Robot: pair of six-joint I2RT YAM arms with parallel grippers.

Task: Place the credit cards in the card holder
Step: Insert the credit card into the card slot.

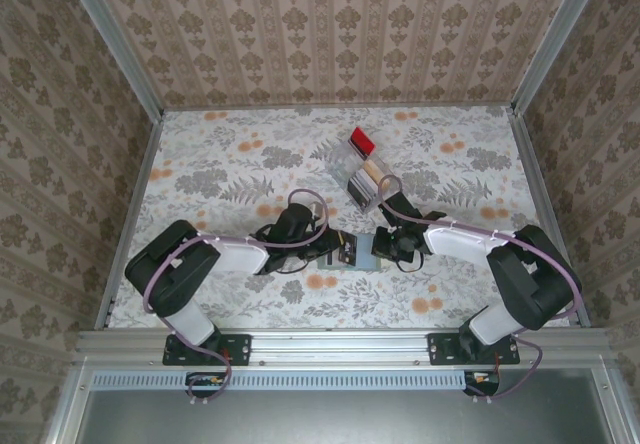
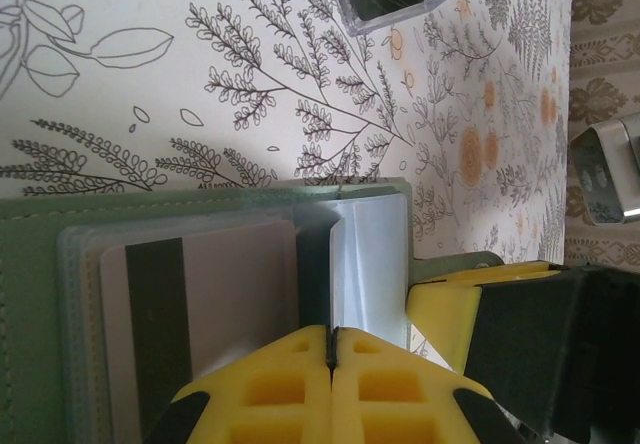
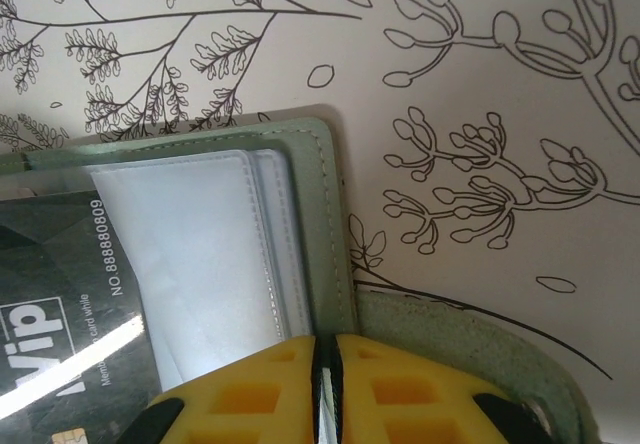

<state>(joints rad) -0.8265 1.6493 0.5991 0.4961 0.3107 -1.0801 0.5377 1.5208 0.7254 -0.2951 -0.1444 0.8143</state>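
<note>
The sage-green card holder (image 3: 332, 214) lies open on the floral surface (image 1: 220, 174), near the middle, between my two hands. My left hand (image 2: 332, 339) is pressed together on the edge of a dark grey VIP card. My right hand (image 3: 325, 349) is nipped on a thin pale edge of the holder. A beige card (image 2: 235, 304) with a dark stripe sits in a sleeve, and the dark grey VIP card (image 3: 70, 294) lies against the pockets. The clear tray (image 1: 361, 144) stands just beyond.

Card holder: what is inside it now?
Inside the open card holder are clear sleeves, a beige card with a dark stripe in one sleeve, and a dark card marked VIP. Cards beneath these layers, if any, are covered.
</note>
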